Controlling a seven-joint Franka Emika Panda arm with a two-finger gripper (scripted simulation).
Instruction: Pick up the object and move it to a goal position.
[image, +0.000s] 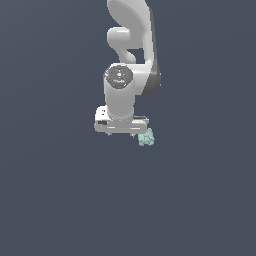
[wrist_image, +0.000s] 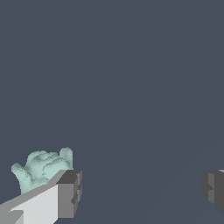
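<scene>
The white Panda arm (image: 127, 60) hangs down over a plain dark grey-blue floor (image: 50, 200), its wrist pointing straight at the surface. The gripper (wrist_image: 140, 192) has its two dark-padded fingers (wrist_image: 70, 192) spread wide apart, with only bare floor in the gap between them and nothing clamped. The object, a small pale mint-green knobbly block (image: 146, 137), sits on the floor just beside the gripper's end on the exterior view's right, peeking out from under the white hand. In the wrist view the same block (wrist_image: 41, 168) lies outside the jaws, just behind one finger on its outer side; whether it touches that finger cannot be told. It is much narrower than the hand.
</scene>
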